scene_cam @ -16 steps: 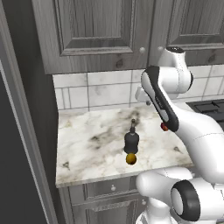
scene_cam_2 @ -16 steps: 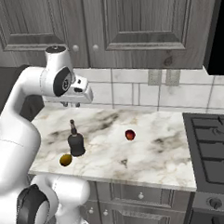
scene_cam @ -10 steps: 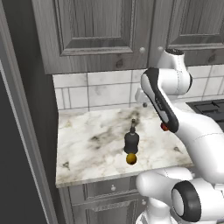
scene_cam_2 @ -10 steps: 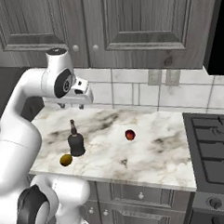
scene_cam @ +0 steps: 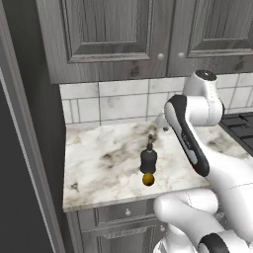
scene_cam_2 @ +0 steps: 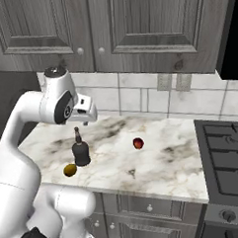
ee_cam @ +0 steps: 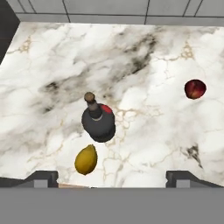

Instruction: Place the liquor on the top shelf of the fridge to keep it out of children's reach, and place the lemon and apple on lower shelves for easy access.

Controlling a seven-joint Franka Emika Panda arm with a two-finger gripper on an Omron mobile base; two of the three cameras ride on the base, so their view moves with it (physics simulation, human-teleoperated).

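Liquor [ee_cam: 98,121]: we see it upright on the marble counter [ee_cam: 157,127], near the front edge.
Lemon [ee_cam: 85,159]: just in front of the liquor, close beside its base; we cannot tell if they touch.
Apple [ee_cam: 194,89]: well apart from both, toward the stove [scene_cam_2: 227,160].
Gripper [ee_cam: 113,178]: we have it above the counter, jaws spread wide, holding nothing.

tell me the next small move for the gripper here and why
Probably lower the open gripper toward the small dark squat bottle with the brownish stopper. It stands upright and ungripped on the marble counter, with the yellow-orange lemon close beside it, so descend centred on the neck.
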